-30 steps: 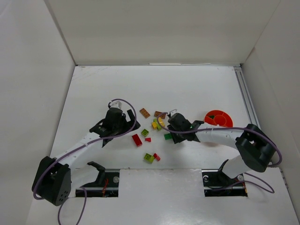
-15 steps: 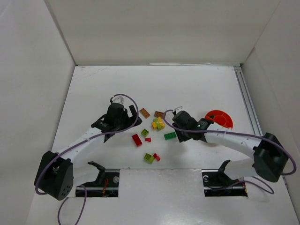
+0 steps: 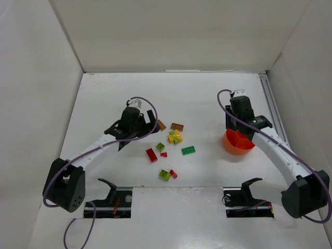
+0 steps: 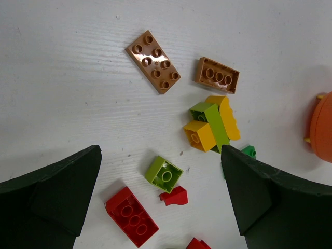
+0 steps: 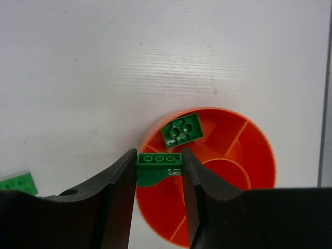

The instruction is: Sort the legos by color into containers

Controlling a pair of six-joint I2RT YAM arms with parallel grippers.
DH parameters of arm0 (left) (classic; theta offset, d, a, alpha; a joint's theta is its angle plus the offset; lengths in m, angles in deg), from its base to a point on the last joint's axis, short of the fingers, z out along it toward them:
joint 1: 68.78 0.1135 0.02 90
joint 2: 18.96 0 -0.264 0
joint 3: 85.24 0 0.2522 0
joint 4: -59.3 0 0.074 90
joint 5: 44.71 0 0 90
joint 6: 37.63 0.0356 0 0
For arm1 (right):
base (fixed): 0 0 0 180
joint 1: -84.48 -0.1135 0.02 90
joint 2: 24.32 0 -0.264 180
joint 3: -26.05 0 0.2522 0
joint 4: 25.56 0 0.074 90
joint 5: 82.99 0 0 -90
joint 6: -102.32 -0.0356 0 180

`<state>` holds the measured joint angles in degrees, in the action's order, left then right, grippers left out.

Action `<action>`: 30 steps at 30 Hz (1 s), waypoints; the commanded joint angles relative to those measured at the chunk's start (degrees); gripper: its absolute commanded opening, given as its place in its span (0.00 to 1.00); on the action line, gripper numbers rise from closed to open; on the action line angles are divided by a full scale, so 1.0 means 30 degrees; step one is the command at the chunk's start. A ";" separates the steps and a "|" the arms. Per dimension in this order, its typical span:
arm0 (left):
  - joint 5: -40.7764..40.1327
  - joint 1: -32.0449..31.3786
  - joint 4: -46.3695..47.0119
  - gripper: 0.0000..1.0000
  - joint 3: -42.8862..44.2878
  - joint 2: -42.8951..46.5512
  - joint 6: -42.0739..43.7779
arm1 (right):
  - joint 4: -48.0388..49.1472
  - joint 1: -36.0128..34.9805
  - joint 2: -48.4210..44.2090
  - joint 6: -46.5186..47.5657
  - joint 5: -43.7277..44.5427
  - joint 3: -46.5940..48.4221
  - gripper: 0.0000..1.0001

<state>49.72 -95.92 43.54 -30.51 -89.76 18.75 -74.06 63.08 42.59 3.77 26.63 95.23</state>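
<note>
My right gripper (image 5: 159,171) is shut on a dark green brick (image 5: 158,165) and holds it over the near-left rim of the orange bowl (image 5: 259,155). Another dark green brick (image 5: 181,130) lies in one of the bowl's compartments. In the top view the right gripper (image 3: 237,129) hangs above the bowl (image 3: 238,148). My left gripper (image 4: 160,151) is open and empty above the loose legos: a lime brick (image 4: 165,174), a red brick (image 4: 132,217), a small red piece (image 4: 175,195), a yellow and lime cluster (image 4: 212,127), a brown plate (image 4: 153,61) and a brown brick (image 4: 218,75).
One green brick (image 3: 188,150) lies on the table between the pile and the bowl. A lime brick (image 3: 165,175) and a small red piece (image 3: 173,174) lie nearer the arm bases. White walls enclose the table on three sides.
The right arm has swung from the pile to the right and now hangs over the bowl with the dark green brick. The left gripper has shifted slightly away from its base.
</note>
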 commanded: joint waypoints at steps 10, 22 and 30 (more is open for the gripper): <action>0.0370 0.0080 0.0637 1.00 0.1253 -0.0684 0.1014 | 0.0770 0.3357 -0.0039 0.1505 -0.1381 -0.0074 0.35; 0.0195 0.0080 0.0288 1.00 0.1431 -0.0685 0.1014 | 0.0770 0.3533 -0.0450 0.1680 -0.1969 -0.0455 0.59; 0.0195 0.0080 0.0286 1.00 0.0847 -0.0011 0.0838 | 0.2610 0.1080 -0.2059 0.5595 -0.5889 -0.0836 0.63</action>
<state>50.24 -95.92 43.98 -28.68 -92.28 20.87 -72.16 71.23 39.01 12.95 16.79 92.93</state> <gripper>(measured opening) 0.993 0.621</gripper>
